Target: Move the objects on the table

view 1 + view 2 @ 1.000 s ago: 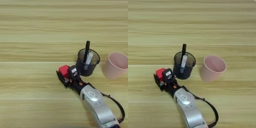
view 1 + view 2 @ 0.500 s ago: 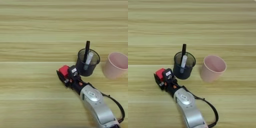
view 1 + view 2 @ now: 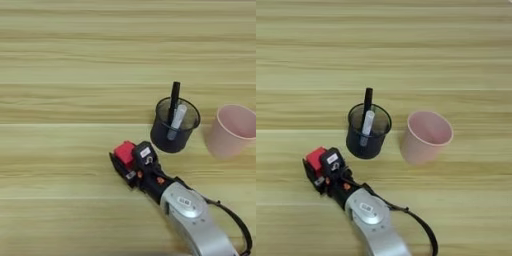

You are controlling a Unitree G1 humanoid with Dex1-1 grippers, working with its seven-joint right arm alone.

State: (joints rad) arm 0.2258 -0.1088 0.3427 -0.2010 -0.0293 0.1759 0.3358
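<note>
Small red cube: lay on the light wood-grain desk, left of and nearer than the dark translucent cup. Judged light, rigid, flat-sided; best pinched across two opposite faces.

Black two-fingered pincer: fingers narrowly parted and set either side of the cube, apparently closed on it.

Slim black marker pen: stood upright in the dark cup. Judged light, smooth.

Pale pink plastic cup: upright, just right of the dark cup. Judged light, tippable.

Bright, even overhead light on the table; faint shadows, no glare; both views slightly soft throughout.
</note>
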